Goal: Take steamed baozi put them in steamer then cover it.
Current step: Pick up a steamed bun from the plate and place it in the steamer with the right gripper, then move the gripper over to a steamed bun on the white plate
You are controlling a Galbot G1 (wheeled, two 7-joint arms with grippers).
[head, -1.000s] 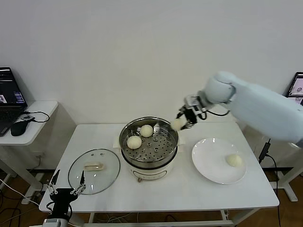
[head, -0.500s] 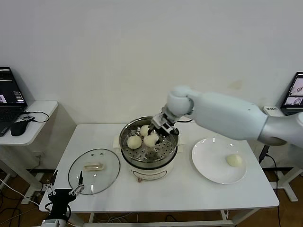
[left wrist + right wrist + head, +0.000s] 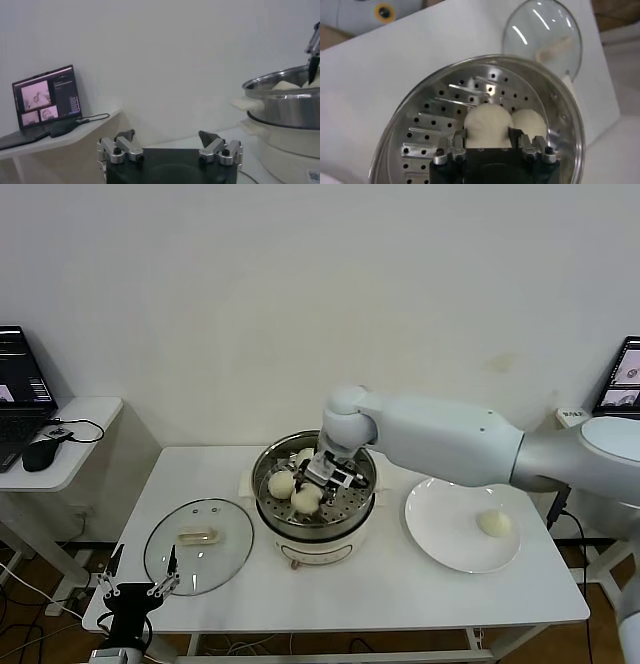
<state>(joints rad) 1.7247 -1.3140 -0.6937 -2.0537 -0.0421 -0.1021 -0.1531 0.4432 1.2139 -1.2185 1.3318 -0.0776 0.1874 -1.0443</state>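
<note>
White table [image 3: 380, 584] carries the shiny perforated steamer [image 3: 263, 469]; inside it the right gripper [image 3: 318, 487] clasps a smooth cream baozi [image 3: 306, 499] beside two others. Left gripper [image 3: 138, 587] gapes above the table.

No legible text; laptop screen [image 3: 46, 96] content too small.

The steamer [image 3: 315, 504] is shiny polished metal with a perforated tray on a matt cream plastic base, the baozi [image 3: 282, 484] look smooth matt dough, the cover [image 3: 198, 546] is clear glossy glass, and the desk [image 3: 400, 584] is smooth matt white.
</note>
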